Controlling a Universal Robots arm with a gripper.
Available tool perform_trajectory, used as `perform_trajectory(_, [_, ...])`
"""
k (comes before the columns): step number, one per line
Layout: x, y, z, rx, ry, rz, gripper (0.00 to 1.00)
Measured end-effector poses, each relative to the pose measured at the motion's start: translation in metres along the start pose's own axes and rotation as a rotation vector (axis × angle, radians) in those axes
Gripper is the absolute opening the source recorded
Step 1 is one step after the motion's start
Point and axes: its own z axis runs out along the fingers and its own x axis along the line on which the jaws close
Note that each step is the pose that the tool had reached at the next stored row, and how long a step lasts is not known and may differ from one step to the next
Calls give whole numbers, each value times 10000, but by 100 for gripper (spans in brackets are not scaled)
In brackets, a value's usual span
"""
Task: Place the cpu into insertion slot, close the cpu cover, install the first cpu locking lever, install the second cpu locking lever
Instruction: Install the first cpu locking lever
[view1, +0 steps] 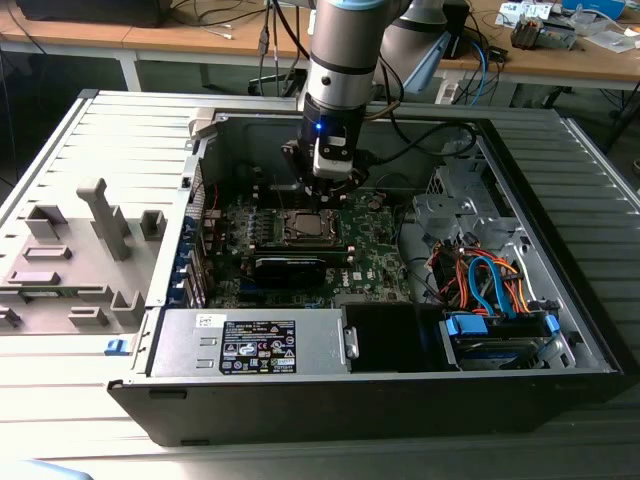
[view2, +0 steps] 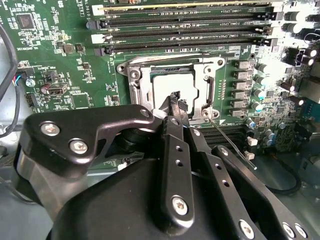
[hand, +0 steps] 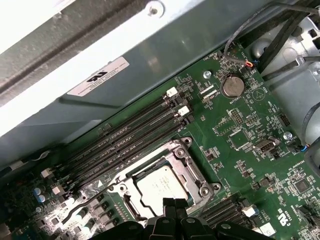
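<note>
The cpu (hand: 161, 187), a flat square chip with a pale silvery-grey top, lies seated in the insertion slot (view2: 172, 89), framed by the silver cpu cover (hand: 186, 159) lying flat around it. The gripper (view2: 176, 106) hovers just above the slot's edge, its black fingertips pressed together, holding nothing.

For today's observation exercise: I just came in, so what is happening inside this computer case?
A robot arm reaches into an open computer case and holds its gripper just above the insertion slot on the green motherboard. The cpu already sits in the slot, and the cpu cover lies down around it. A thin locking lever beside the socket sticks out, seemingly not latched. The gripper's fingertips are together, holding nothing.
</note>
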Motion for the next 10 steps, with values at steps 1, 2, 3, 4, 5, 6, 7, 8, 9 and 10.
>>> perform_trajectory(1, [0, 0, 0, 0, -1, -12, 11])
perform_trajectory(2, [0, 0, 0, 1, -2, -23, 11])
perform_trajectory(3, [0, 0, 0, 2, -4, -50, 11])
perform_trajectory(4, [0, 0, 0, 3, -6, -72, 11])
perform_trajectory(5, [0, 0, 0, 4, -7, -90, 11])
perform_trajectory(6, [0, 0, 0, 4, -9, -109, 11])
perform_trajectory(7, [0, 0, 0, 5, -10, -127, 11])
perform_trajectory(8, [0, 0, 0, 6, -14, -170, 11])
perform_trajectory(9, [0, 0, 0, 7, -17, -204, 11])
perform_trajectory(10, [0, 0, 0, 8, -19, -228, 11])
